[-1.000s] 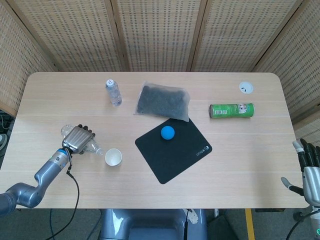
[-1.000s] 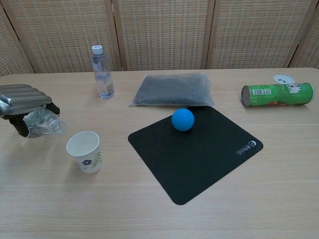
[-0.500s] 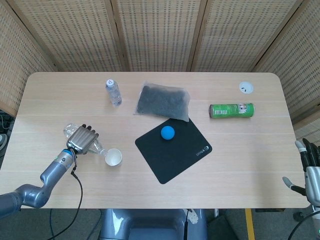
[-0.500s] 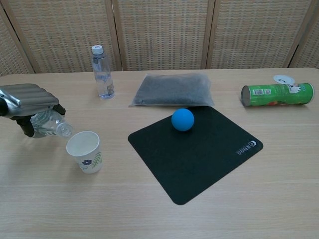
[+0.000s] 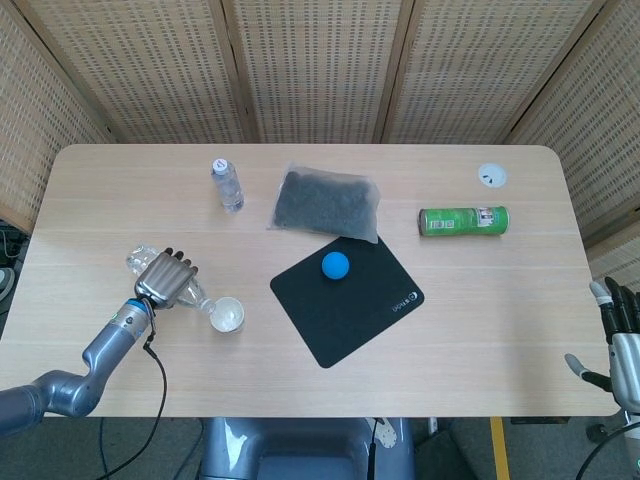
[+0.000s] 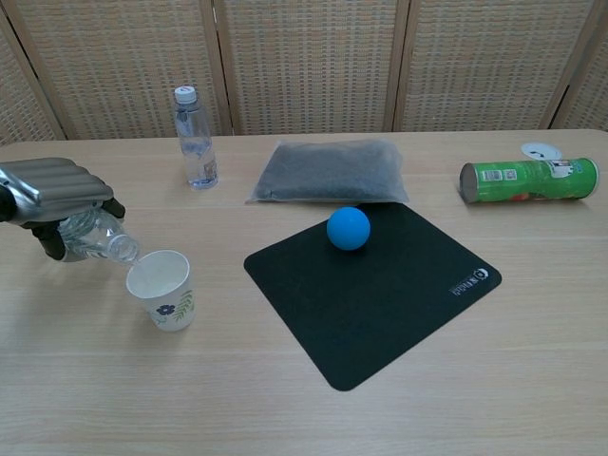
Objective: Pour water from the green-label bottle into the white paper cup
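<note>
My left hand (image 5: 165, 278) (image 6: 55, 185) grips a clear plastic bottle (image 5: 197, 296) (image 6: 93, 238) from above; no label shows on it under the fingers. The bottle lies tilted, and its open mouth points down-right at the left rim of the white paper cup (image 5: 227, 314) (image 6: 161, 288). That cup stands upright on the table and has a small flower print on its side. At the table's right edge, low in the head view, my right hand (image 5: 622, 330) holds nothing and its fingers are apart.
A second clear bottle (image 5: 228, 185) (image 6: 194, 138) with a white cap stands upright at the back left. A grey bag (image 6: 329, 171), a black mat (image 6: 372, 285) with a blue ball (image 6: 348, 228), a green can (image 6: 527, 180) lying on its side and a white lid (image 6: 539, 151) lie to the right.
My left hand has edged the tipped bottle right toward the cup, so the mouth now meets the cup's rim. The right hand has hardly moved.
</note>
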`<state>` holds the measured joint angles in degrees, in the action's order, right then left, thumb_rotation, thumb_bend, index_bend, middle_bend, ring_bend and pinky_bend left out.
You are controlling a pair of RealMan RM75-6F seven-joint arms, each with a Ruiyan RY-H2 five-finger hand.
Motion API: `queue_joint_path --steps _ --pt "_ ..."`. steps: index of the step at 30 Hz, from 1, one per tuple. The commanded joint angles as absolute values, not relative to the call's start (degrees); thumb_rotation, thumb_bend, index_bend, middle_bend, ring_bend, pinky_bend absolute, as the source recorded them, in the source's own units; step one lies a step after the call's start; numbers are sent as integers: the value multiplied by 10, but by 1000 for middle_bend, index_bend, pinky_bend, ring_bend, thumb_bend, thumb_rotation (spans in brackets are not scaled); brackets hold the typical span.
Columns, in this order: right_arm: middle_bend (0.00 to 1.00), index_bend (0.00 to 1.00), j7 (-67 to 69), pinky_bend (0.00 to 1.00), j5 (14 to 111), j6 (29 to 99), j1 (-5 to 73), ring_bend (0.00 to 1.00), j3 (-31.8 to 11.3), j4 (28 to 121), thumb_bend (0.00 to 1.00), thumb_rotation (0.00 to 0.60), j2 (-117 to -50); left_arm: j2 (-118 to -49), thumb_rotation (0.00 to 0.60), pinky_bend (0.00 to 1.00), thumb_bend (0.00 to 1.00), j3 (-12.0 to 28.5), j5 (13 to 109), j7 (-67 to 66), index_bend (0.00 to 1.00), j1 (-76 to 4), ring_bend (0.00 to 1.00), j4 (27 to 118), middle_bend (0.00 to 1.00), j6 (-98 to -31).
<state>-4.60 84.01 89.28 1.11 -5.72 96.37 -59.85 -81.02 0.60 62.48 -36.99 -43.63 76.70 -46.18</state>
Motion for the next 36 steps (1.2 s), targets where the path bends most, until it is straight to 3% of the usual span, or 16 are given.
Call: queue_joint_path --steps 1,14,22,31,36 --pt "0 0 -47 0 841 893 11 0 -57 964 0 600 -599 -808 600 295 504 7 638 -338 599 -432 270 764 426 -463" --pt "0 0 -58 0 840 890 12 0 -56 965 0 600 -603 -796 600 283 505 16 751 -97 599 -414 270 737 426 -477" --pt "0 0 -63 0 840 886 14 0 -56 966 0 600 -604 -803 600 269 506 33 810 176 599 -395 270 695 426 -521" --pt "0 0 -69 0 839 883 17 0 -55 966 0 600 -606 -867 600 261 505 87 796 433 583 -392 270 601 422 -551" --pt "0 0 -74 0 833 880 17 0 -56 966 0 600 -607 -906 600 261 505 130 755 575 550 -397 270 575 388 -528"
